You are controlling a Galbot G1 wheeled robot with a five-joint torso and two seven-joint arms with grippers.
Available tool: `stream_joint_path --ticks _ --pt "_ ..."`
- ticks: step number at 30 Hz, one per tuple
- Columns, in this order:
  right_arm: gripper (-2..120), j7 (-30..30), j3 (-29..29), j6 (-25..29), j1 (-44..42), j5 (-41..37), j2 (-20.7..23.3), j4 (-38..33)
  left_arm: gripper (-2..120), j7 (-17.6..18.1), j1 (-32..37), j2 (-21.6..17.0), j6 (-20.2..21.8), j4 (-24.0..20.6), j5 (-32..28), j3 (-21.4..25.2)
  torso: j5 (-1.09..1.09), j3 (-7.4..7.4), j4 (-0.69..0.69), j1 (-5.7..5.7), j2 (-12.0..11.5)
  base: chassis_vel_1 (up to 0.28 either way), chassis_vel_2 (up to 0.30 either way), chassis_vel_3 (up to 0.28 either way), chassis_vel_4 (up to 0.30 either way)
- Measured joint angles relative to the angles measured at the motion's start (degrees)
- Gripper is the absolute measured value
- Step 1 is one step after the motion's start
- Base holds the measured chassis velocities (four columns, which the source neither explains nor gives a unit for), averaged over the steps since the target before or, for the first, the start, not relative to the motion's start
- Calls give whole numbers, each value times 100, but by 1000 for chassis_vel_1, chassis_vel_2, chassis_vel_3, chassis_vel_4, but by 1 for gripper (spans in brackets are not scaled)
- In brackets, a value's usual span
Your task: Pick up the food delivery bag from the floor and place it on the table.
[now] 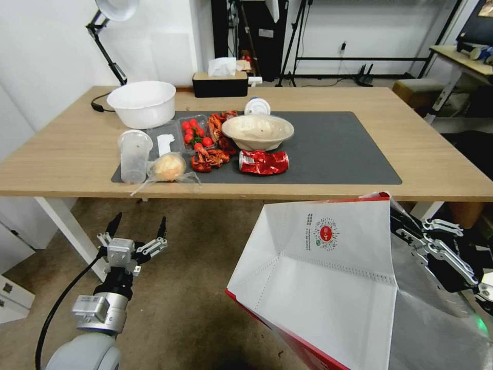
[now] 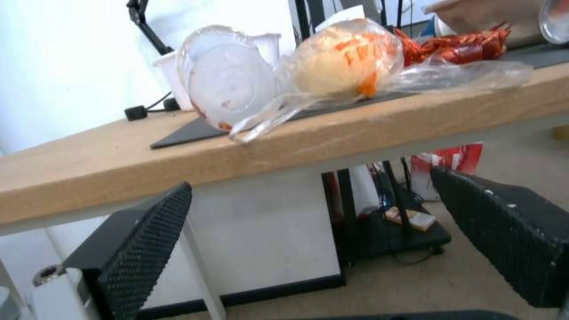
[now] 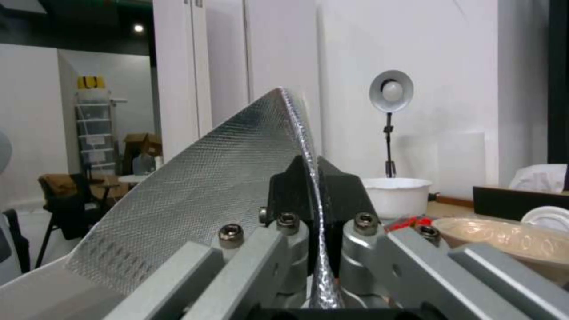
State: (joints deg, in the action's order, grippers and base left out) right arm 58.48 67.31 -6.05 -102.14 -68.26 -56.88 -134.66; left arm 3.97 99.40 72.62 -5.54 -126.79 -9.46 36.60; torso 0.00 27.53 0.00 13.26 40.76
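Note:
The food delivery bag (image 1: 328, 277), white with a red edge, a round red logo and silver foil lining, hangs tilted off the floor (image 1: 195, 288) in front of the table's (image 1: 61, 154) front edge, to the right. My right gripper (image 1: 403, 226) is shut on its foil rim (image 3: 207, 200), and the fingertips (image 3: 296, 186) pinch the edge between them. Lower down on the left, my left gripper (image 1: 138, 226) is open in front of the table edge (image 2: 415, 115) with nothing between its fingers (image 2: 142, 249).
On the dark grey mat (image 1: 334, 149) stand a beige bowl (image 1: 258, 131), a crushed red can (image 1: 263, 162), a plastic cup (image 1: 134, 154), a bagged bun (image 1: 168, 167) and food trays. A white bowl (image 1: 142, 103) and tissue box (image 1: 220, 82) sit behind. A white table leg (image 1: 67, 226) stands left.

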Motion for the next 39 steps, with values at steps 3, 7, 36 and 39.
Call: stream_joint_path --ticks 3,7,36,39 --pt "0 6 -23 2 -3 10 -23 -5 100 -2 2 1 -4 -1 0 0 0 32 0 25 57 0 0 0 0" --pt "0 11 -68 6 0 30 -65 -16 100 -4 12 7 -10 -2 2 -2 0 93 0 69 164 0 0 0 0" --pt "0 10 -104 28 1 59 -135 -58 100 7 42 42 -48 -33 33 -27 0 508 1 373 881 0 0 0 0" --pt "0 9 -120 29 1 90 -148 -69 100 15 39 37 -62 -33 32 -28 0 573 0 419 993 0 0 0 0"
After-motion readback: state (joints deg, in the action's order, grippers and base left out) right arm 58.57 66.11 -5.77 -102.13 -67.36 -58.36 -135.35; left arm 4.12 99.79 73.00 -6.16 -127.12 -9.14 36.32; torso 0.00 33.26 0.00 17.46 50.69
